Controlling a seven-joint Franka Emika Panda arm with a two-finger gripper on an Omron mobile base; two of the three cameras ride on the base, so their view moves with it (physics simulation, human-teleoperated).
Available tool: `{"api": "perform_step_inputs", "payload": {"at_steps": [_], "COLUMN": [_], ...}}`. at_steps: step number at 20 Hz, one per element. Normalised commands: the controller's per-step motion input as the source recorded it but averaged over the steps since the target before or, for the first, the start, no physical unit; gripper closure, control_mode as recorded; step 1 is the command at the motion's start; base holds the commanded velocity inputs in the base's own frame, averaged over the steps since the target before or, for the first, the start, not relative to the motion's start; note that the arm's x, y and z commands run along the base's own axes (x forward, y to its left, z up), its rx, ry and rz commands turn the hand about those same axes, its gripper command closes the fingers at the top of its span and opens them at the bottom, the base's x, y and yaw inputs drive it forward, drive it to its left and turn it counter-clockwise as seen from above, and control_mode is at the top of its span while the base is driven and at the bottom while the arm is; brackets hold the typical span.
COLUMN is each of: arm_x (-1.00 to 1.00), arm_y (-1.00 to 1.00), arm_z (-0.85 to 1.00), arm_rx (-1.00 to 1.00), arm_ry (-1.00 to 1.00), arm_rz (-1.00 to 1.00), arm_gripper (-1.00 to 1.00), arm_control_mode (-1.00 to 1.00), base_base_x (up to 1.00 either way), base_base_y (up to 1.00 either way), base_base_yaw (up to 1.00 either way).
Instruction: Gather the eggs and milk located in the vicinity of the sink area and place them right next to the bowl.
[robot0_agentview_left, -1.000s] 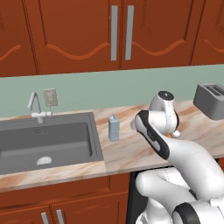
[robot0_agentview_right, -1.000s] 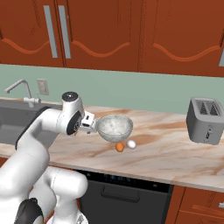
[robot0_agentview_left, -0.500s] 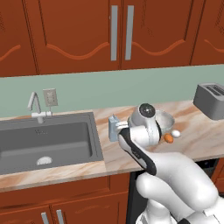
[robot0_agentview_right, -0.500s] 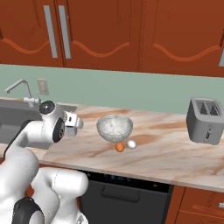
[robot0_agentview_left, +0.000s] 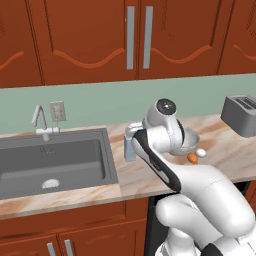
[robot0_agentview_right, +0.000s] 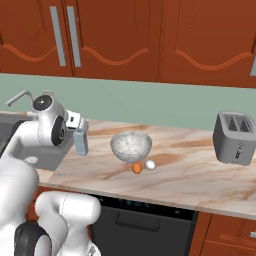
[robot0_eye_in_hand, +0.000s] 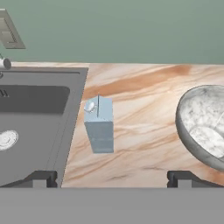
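A marble counter (robot0_agentview_right: 195, 170) runs under the cabinets, with the sink (robot0_agentview_left: 50, 160) set into its left part. The milk (robot0_eye_in_hand: 99, 125) stands upright on it just beside the sink's right rim, well apart from the bowl (robot0_agentview_right: 131, 145). The orange egg (robot0_agentview_right: 136, 168) and white egg (robot0_agentview_right: 150, 164) lie together just before the bowl, and a toaster (robot0_agentview_right: 234, 137) stands far right.
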Motion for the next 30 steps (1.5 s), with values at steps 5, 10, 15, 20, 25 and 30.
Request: {"api": "perform_step_inputs", "payload": {"at_steps": [5, 10, 15, 20, 25, 30], "arm_x": [0.01, 0.01, 0.22, 0.42, 0.34, 0.19], "arm_y": [0.05, 0.0, 0.0, 0.0, 0.05, 0.07], "arm_z": [-0.16, -0.09, -0.17, -0.1, 0.0, 0.0], "arm_rx": [0.0, 0.01, 0.0, 0.0, 0.0, 0.0], "arm_ry": [-0.04, 0.0, 0.0, 0.0, 0.03, 0.12], "arm_rz": [0.0, 0.0, 0.0, 0.0, 0.0, 0.0], "arm_gripper": [-1.0, -1.0, -1.0, -1.0, -1.0, -1.0], "arm_control_mode": [-1.0, -1.0, -1.0, -1.0, -1.0, -1.0], "base_base_x": [0.0, 0.0, 0.0, 0.0, 0.0, 0.0], "base_base_y": [0.0, 0.0, 0.0, 0.0, 0.0, 0.0], "base_base_yaw": [0.0, 0.0, 0.0, 0.0, 0.0, 0.0]}}
